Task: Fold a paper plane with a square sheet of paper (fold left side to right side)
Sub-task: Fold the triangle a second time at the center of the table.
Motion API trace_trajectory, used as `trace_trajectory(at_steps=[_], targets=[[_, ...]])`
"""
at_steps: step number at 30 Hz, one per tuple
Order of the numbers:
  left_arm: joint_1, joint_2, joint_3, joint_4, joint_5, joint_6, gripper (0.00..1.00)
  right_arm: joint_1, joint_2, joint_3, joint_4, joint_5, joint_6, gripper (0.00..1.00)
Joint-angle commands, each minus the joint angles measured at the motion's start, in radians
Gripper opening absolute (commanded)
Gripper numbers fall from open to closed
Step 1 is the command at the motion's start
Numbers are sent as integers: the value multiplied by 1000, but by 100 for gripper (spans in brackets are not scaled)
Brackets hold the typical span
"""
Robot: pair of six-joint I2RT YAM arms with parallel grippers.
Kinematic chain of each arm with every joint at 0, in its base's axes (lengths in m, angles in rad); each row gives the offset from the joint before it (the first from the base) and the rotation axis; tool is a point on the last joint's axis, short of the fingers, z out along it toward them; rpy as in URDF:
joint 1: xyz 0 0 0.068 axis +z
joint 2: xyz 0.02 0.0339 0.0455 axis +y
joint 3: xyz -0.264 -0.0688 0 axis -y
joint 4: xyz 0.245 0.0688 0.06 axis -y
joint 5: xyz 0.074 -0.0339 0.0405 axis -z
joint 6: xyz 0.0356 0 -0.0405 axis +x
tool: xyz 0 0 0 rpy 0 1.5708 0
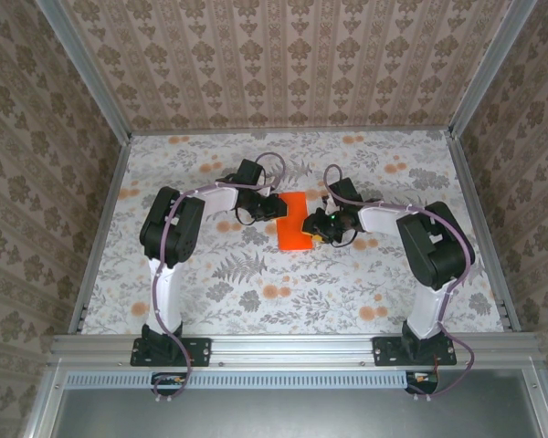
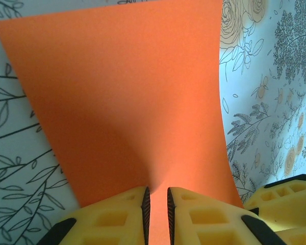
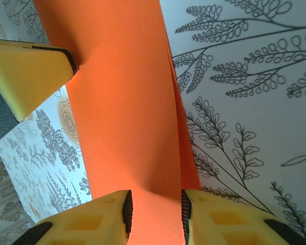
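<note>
The square sheet of paper (image 1: 294,235) lies mid-table as a bright orange upright rectangle, one layer doubled over another. In the left wrist view the sheet of paper (image 2: 122,102) bows up toward my left gripper (image 2: 157,209), whose jaws stand a narrow slit apart with a puckered ridge of it between them. My left gripper (image 1: 276,208) is at its upper left corner. My right gripper (image 1: 318,228) is at its right edge. In the right wrist view my right gripper (image 3: 154,214) stands open over the paper (image 3: 122,102), whose lower layer shows along the right. No paper plane shape shows.
The table (image 1: 256,292) has a flower-printed cloth and is fenced by aluminium rails (image 1: 100,228) and patterned walls. A fingertip (image 2: 280,196) of the right gripper sits close by the left one. A left fingertip (image 3: 28,71) rests at the sheet's left edge.
</note>
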State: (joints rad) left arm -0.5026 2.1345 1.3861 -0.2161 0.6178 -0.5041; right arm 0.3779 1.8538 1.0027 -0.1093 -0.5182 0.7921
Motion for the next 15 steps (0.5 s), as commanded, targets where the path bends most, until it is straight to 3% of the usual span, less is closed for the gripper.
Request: trace_trajectory(at_steps=[1, 7, 15], targets=[[3, 8, -21, 6, 5, -4, 20, 0, 25, 19, 41, -42, 40, 34], [8, -52, -23, 20, 41, 27, 30, -18, 44, 4, 127, -68, 84, 34], [30, -247, -111, 47, 40, 131, 42, -44, 70, 27, 170, -91, 88, 35]])
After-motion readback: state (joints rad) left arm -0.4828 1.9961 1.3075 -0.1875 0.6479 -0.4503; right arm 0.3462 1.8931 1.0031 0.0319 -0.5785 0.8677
